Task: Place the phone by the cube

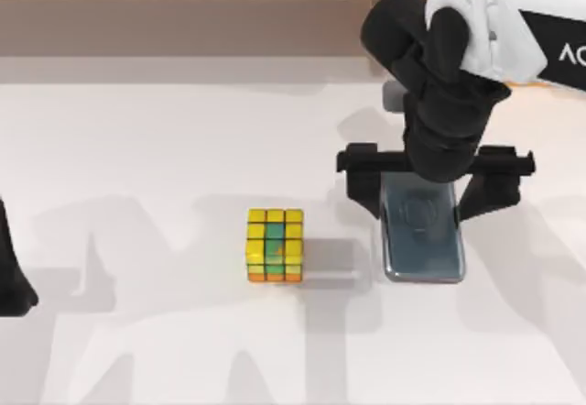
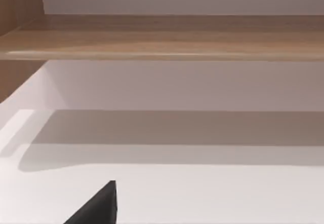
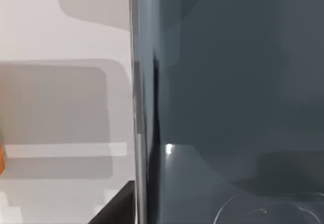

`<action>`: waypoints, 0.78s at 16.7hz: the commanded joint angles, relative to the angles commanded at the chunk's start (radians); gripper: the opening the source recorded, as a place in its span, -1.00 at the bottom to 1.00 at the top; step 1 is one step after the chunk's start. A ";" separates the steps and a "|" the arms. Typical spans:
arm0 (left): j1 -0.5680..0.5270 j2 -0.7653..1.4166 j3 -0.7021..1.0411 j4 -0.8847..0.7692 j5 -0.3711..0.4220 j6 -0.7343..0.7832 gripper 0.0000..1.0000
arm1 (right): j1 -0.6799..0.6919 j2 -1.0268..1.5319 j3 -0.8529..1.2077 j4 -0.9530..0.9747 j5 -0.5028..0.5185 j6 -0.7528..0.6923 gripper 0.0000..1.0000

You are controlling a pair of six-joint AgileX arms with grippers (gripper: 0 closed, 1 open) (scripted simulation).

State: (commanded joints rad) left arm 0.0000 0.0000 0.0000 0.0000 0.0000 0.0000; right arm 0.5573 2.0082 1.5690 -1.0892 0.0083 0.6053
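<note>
The phone (image 1: 423, 240) lies flat on the white table, right of the cube (image 1: 274, 245), with a gap of bare table between them. The cube shows mostly yellow squares with some green and orange. My right gripper (image 1: 427, 194) hangs over the phone's far half, closed on it, its black fingertips touching the phone on both sides. In the right wrist view the phone's glossy dark face (image 3: 228, 97) and silvery edge are close up, with one fingertip (image 3: 115, 210) beside the edge. My left arm (image 1: 13, 281) sits parked at the table's left edge.
A wooden ledge (image 1: 183, 6) runs along the back of the table and also shows in the left wrist view as a wooden ledge (image 2: 162, 36). Bare white table (image 1: 137, 148) spreads left of and in front of the cube.
</note>
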 joint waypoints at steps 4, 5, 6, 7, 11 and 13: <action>0.000 0.000 0.000 0.000 0.000 0.000 1.00 | 0.000 -0.041 0.011 0.005 0.009 0.034 -1.00; 0.000 0.000 0.000 0.000 0.000 0.000 1.00 | 0.000 -0.053 0.013 0.007 0.011 0.043 -1.00; 0.000 0.000 0.000 0.000 0.000 0.000 1.00 | 0.000 -0.066 0.015 0.009 0.014 0.053 -1.00; 0.000 0.000 0.000 0.000 0.000 0.000 1.00 | 0.000 -0.079 0.018 0.012 0.017 0.062 -1.00; 0.000 0.000 0.000 0.000 0.000 0.000 1.00 | -0.001 -0.129 0.028 0.027 0.027 0.098 -1.00; 0.000 0.000 0.000 0.000 0.000 0.000 1.00 | -0.002 -0.151 0.034 0.038 0.032 0.112 -1.00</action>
State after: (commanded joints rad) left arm 0.0000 0.0000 0.0000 0.0000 0.0000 0.0000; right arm 0.5557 1.8574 1.6028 -1.0516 0.0403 0.7173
